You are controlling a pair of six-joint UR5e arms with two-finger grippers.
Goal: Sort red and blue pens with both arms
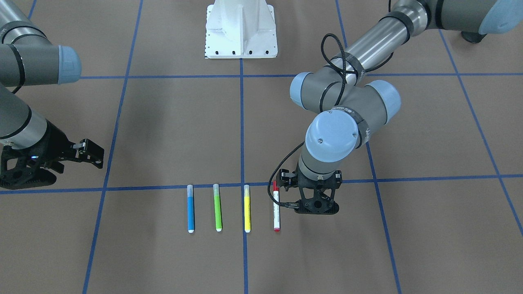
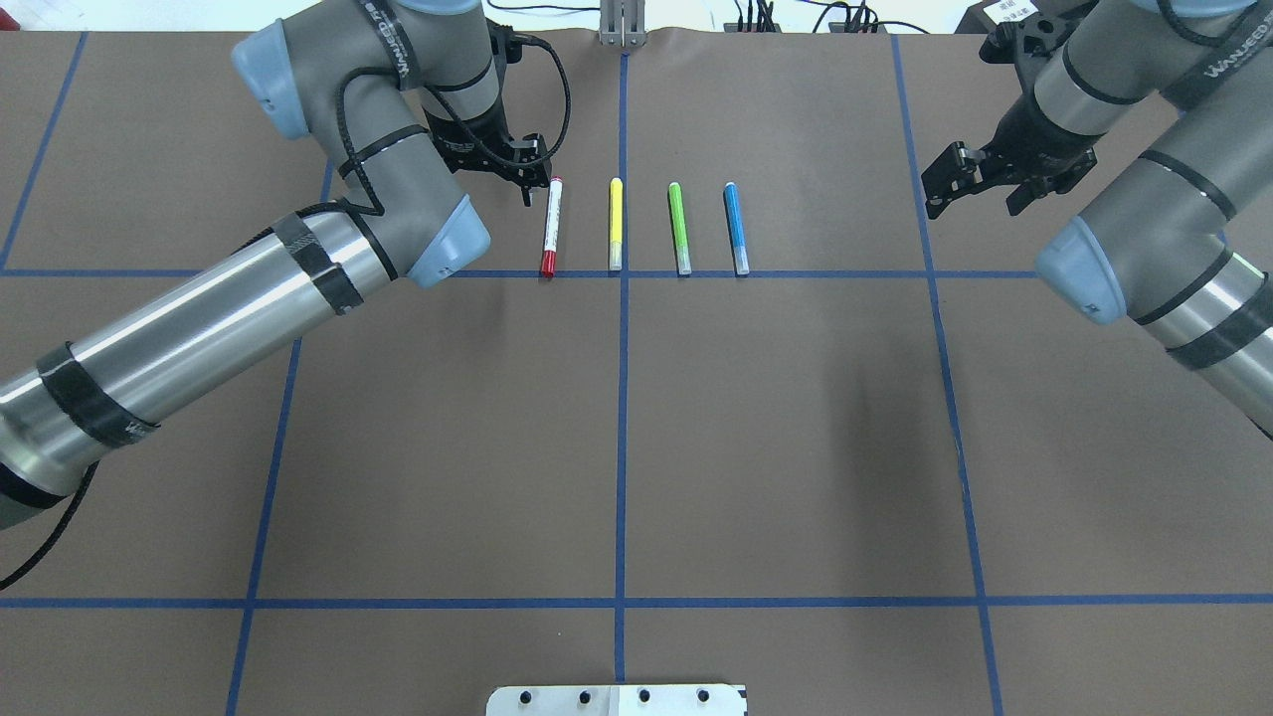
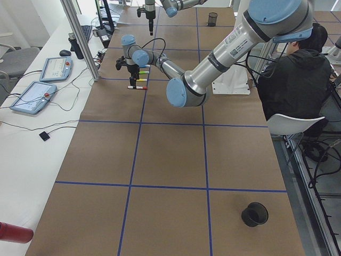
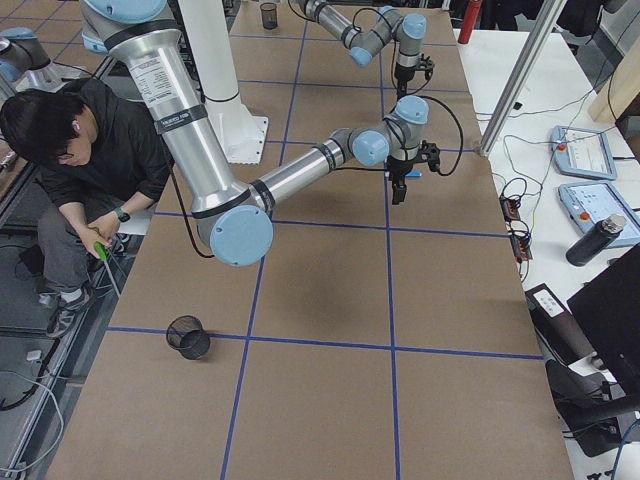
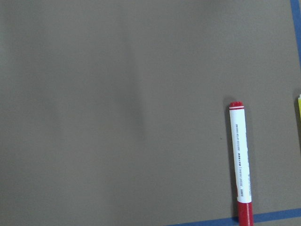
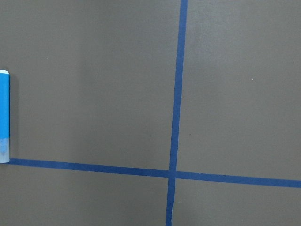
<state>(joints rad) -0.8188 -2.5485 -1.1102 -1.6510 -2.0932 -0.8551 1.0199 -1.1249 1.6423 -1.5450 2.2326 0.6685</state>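
Observation:
Four pens lie side by side along a blue tape line. The red pen [image 1: 276, 210] [image 2: 550, 227] [image 5: 241, 160] has a white barrel and a red cap. It is the end one on my left side. The blue pen [image 1: 190, 210] [image 2: 736, 227] [image 6: 3, 117] is the end one on my right side. My left gripper [image 1: 284, 181] [image 2: 530, 171] hangs low just beside the red pen's far end, open and holding nothing. My right gripper [image 1: 93, 154] [image 2: 973, 199] is open and empty. It hovers well to the right of the blue pen.
A green pen [image 2: 679, 227] and a yellow pen [image 2: 616, 224] lie between the red and blue ones. A white base mount [image 1: 241, 30] stands at the robot's side. A black cup [image 3: 254, 214] sits far off on the table. A person [image 3: 298, 74] sits beside the table.

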